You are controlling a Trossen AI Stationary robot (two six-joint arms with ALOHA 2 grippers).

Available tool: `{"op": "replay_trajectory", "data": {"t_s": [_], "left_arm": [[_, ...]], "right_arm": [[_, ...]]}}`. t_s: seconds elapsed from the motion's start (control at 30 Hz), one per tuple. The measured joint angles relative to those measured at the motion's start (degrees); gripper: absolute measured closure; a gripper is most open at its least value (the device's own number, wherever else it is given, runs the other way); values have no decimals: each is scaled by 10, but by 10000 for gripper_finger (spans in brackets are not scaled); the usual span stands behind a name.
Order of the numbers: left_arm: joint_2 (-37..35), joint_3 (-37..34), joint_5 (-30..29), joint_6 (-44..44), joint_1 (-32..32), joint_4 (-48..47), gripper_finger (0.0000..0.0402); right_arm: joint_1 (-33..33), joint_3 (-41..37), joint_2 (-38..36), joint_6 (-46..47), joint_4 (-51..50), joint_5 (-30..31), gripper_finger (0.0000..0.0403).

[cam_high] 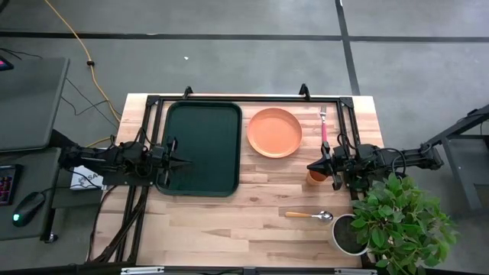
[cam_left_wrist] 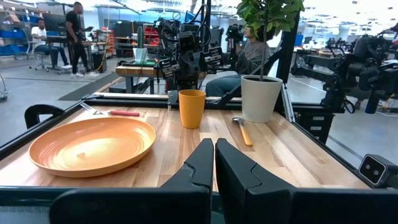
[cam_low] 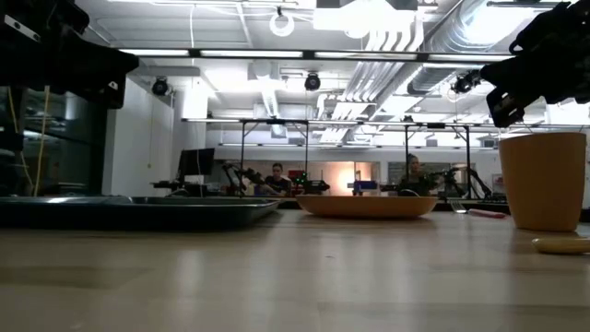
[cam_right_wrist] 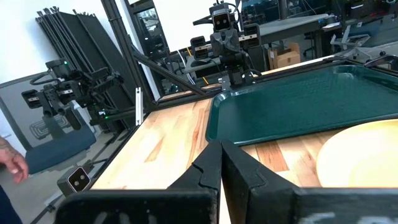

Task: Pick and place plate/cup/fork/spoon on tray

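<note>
The dark green tray (cam_high: 200, 147) lies at the table's left. The orange plate (cam_high: 274, 132) rests on the wood to the tray's right. The orange cup (cam_high: 316, 176) stands upright below my right gripper (cam_high: 315, 165), which is shut and above it. The pink-handled fork (cam_high: 324, 128) lies at the far right. The spoon (cam_high: 309, 216) lies near the front. My left gripper (cam_high: 182, 161) is shut, hovering over the tray's left part. The left wrist view shows the plate (cam_left_wrist: 92, 144), cup (cam_left_wrist: 191, 108), spoon (cam_left_wrist: 242, 129) and fork (cam_left_wrist: 115, 112).
A grey pot with a green plant (cam_high: 393, 221) stands at the near right corner, close to the spoon and my right arm. A black metal frame (cam_high: 252, 98) runs along the table's far edge and sides. People sit in the room beyond the table.
</note>
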Motion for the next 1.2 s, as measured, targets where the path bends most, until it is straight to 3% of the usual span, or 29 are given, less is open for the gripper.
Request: {"op": "replay_trajectory", "data": {"t_s": [1.1,1.2], "left_arm": [[0,0,0,0,0,0,398],[0,0,0,0,0,0,398]], "right_arm": [[0,0,0,0,0,0,402],[0,0,1,-20,20,23,402]]}}
